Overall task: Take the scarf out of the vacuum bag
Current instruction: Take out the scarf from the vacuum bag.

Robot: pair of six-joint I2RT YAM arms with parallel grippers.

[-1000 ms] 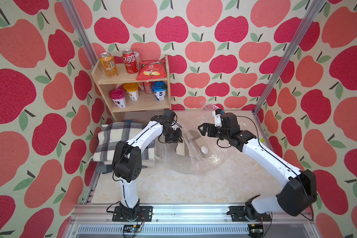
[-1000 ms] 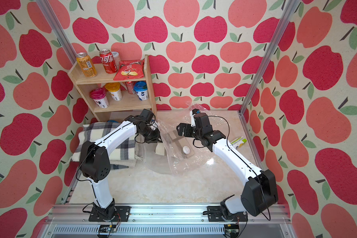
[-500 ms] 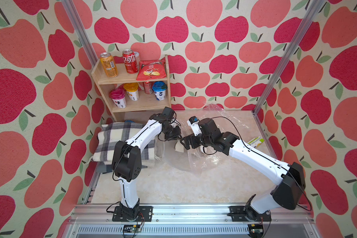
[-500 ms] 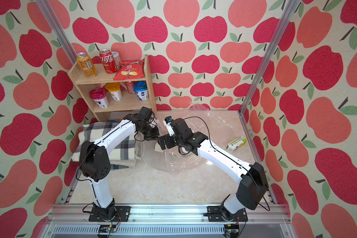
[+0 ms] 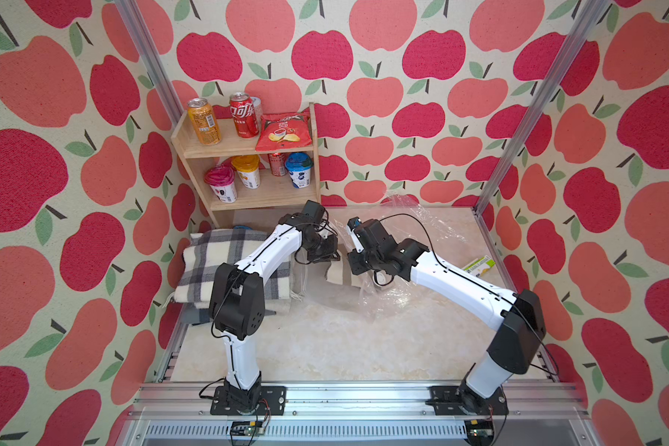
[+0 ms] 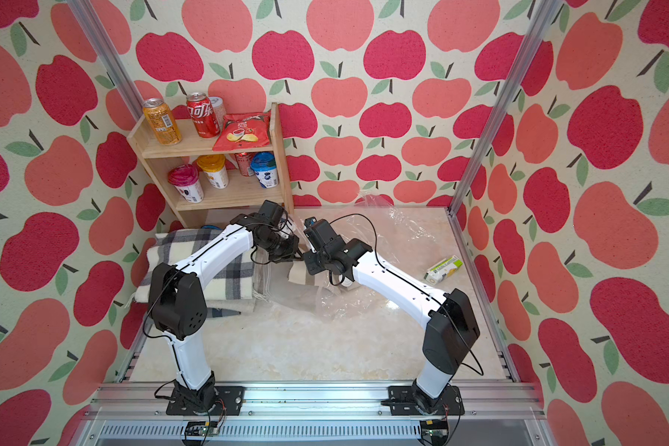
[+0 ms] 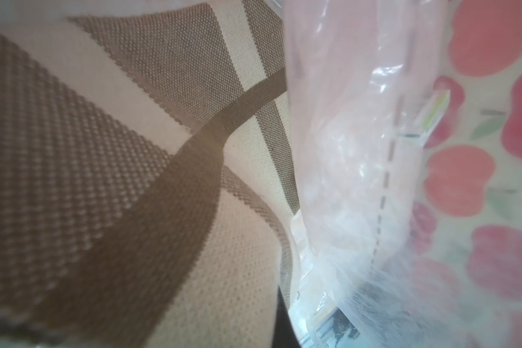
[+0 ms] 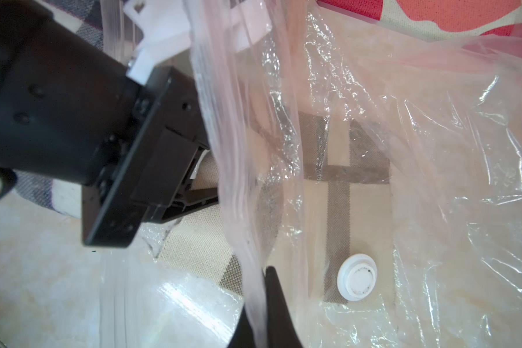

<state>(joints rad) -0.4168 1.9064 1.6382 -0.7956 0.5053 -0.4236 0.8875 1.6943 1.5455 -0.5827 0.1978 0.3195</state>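
The scarf (image 5: 337, 271) (image 6: 297, 275), beige with brown checks, lies partly inside the clear crinkly vacuum bag (image 5: 394, 297) (image 6: 337, 303) in the middle of the table. My left gripper (image 5: 327, 251) (image 6: 286, 253) reaches in at the bag's mouth and is shut on the scarf (image 7: 133, 180), which fills the left wrist view. My right gripper (image 5: 354, 264) (image 6: 309, 266) (image 8: 258, 310) sits right beside it, shut on a gathered strip of the vacuum bag (image 8: 434, 150). The bag's white valve cap (image 8: 357, 277) rests over the scarf (image 8: 338, 186).
A stack of folded grey-and-white checked cloth (image 5: 225, 266) (image 6: 213, 266) lies at the left edge under my left arm. A wooden shelf (image 5: 248, 146) with cans, cups and a chip bag stands at the back left. A small green-and-white carton (image 5: 479, 265) (image 6: 443, 267) lies at the right.
My right arm has swung left from over the bag's middle to its mouth, beside the left gripper, and its jaws have closed on the film. The left arm has held still.
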